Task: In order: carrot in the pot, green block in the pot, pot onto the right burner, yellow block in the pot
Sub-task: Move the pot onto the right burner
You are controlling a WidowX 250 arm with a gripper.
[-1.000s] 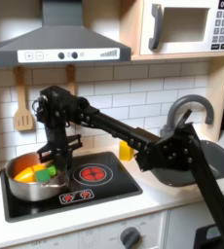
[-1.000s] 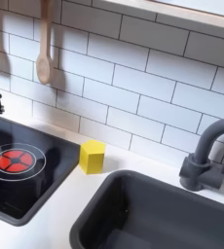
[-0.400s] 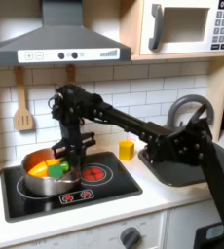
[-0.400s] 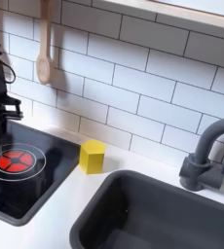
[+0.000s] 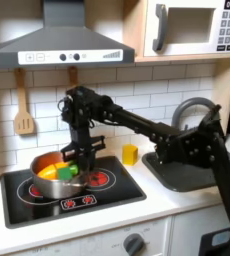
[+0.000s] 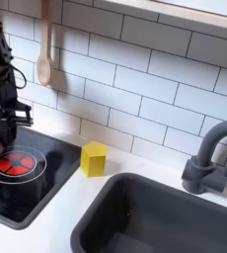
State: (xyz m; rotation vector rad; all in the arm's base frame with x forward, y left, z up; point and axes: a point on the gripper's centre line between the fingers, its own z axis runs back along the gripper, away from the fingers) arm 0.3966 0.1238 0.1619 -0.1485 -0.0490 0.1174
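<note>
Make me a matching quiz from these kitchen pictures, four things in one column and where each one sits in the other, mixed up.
Things:
1. carrot
2. yellow block
3. pot
4. wooden spoon

Places:
A. hanging on the tiled wall
B. on the white counter between cooktop and sink
C. inside the pot
D. over the black cooktop, at the pincer

Pairs: 1-C, 2-B, 3-D, 4-A

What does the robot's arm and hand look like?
The arm is all black, built from boxy blocks joined by long straight bars, like a skinny crane. It reaches in from the lower right, with a chunky black joint by the sink. Its hand is black too, a small boxy claw with thin fingers. No stickers or bright markings can be made out.
</note>
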